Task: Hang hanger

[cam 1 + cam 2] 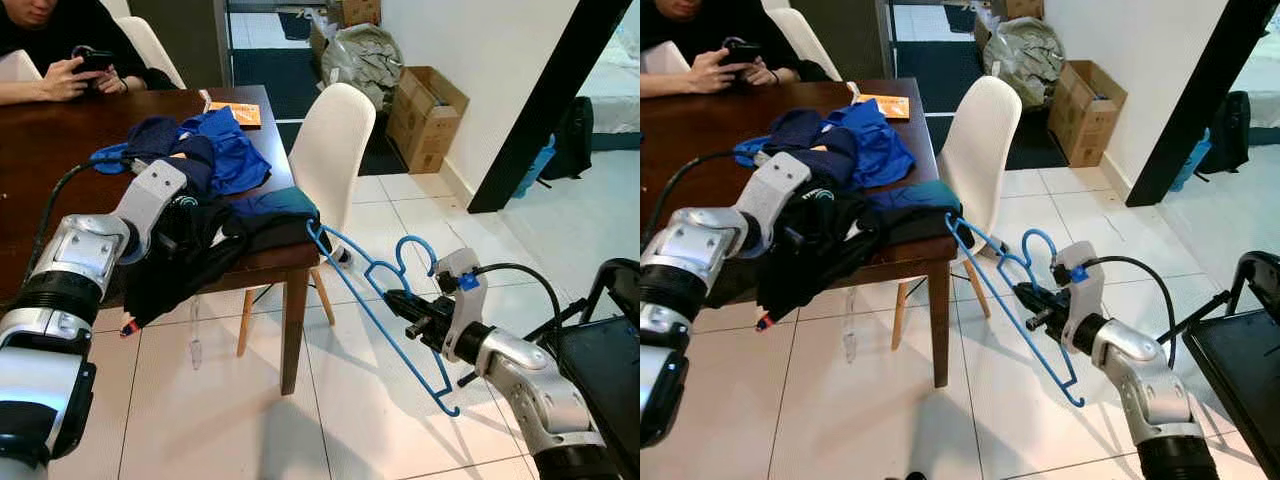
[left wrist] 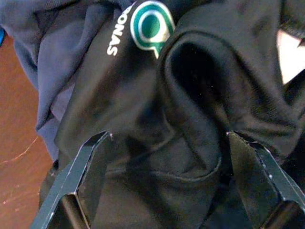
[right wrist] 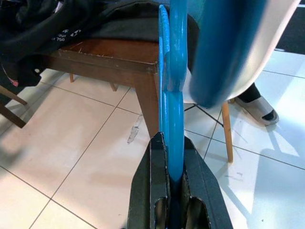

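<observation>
Our right gripper (image 1: pixel 397 300): clamped on the blue hanger (image 1: pixel 372 300), held tilted over the tiled floor (image 1: pixel 250 420) beside the white chair (image 1: pixel 330 150). Our left gripper (image 2: pixel 167 186): fingers (image 2: pixel 90 162) spread wide above black clothing (image 1: pixel 190 255) piled on the wooden table (image 1: pixel 50 130)'s corner. A person (image 1: pixel 60 40) sat opposite.

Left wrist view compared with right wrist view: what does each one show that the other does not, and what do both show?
The left wrist view alone shows the left gripper, its fingers spread wide over a black shirt with a green and white logo, beside a navy garment.

The right wrist view alone shows the right gripper shut on the blue hanger, a white chair, the tiled floor and a sandalled foot.

Both show the brown table and dark clothes lying on it.
</observation>
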Tool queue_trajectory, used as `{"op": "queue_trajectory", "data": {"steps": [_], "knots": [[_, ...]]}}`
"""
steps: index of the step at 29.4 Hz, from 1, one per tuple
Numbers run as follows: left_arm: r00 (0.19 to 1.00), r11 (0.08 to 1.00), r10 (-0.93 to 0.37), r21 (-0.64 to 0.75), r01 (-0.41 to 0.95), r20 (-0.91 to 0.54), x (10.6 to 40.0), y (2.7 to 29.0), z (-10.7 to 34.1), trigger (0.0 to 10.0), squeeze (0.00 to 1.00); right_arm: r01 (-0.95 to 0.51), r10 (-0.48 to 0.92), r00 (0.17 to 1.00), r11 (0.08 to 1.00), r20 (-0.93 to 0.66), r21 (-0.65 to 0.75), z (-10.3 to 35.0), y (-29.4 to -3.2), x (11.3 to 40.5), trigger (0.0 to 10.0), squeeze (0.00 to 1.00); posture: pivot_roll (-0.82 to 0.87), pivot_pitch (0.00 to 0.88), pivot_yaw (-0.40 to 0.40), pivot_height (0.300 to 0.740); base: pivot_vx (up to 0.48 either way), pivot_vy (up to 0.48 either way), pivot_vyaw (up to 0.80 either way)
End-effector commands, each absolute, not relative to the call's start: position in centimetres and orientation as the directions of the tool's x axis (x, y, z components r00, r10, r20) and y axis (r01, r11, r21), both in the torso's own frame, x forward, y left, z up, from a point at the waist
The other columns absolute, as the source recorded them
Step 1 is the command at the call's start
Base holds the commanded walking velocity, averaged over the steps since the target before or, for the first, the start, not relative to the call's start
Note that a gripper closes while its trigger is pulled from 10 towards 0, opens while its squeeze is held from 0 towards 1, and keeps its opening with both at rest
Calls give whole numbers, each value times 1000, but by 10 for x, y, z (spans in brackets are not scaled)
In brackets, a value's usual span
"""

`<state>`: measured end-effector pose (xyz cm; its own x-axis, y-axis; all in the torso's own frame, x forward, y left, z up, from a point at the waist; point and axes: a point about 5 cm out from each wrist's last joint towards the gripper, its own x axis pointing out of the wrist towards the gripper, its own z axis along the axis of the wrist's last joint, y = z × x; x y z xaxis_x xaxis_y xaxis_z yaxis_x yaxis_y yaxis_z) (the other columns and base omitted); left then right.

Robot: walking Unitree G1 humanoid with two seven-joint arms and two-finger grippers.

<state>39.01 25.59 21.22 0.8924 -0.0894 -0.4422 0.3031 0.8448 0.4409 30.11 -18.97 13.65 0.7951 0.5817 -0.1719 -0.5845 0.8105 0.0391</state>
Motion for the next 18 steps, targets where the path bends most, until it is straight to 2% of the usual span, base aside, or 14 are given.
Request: {"op": "queue_trajectory", "data": {"steps": [1,4,5,18], "knots": [[893,842,-78,451,297,-443,391,257,212,10000,0,-586,583,794,810,-175,40,137,-192,298,10000,0,-68,189,-52,740,0,0,0],[896,843,-68,456,286,-438,391,259,212,10000,0,-586,583,793,809,-176,41,137,-192,298,10000,0,-70,189,-51,740,0,0,0],[900,846,-65,455,279,-431,391,259,213,0,0,-586,583,793,810,-176,42,137,-192,298,10000,0,-70,190,-49,740,0,0,0],[919,850,-81,455,267,-387,395,256,219,0,0,-582,580,796,812,-173,44,138,-191,298,10000,0,-70,189,-45,740,0,0,0]]}}
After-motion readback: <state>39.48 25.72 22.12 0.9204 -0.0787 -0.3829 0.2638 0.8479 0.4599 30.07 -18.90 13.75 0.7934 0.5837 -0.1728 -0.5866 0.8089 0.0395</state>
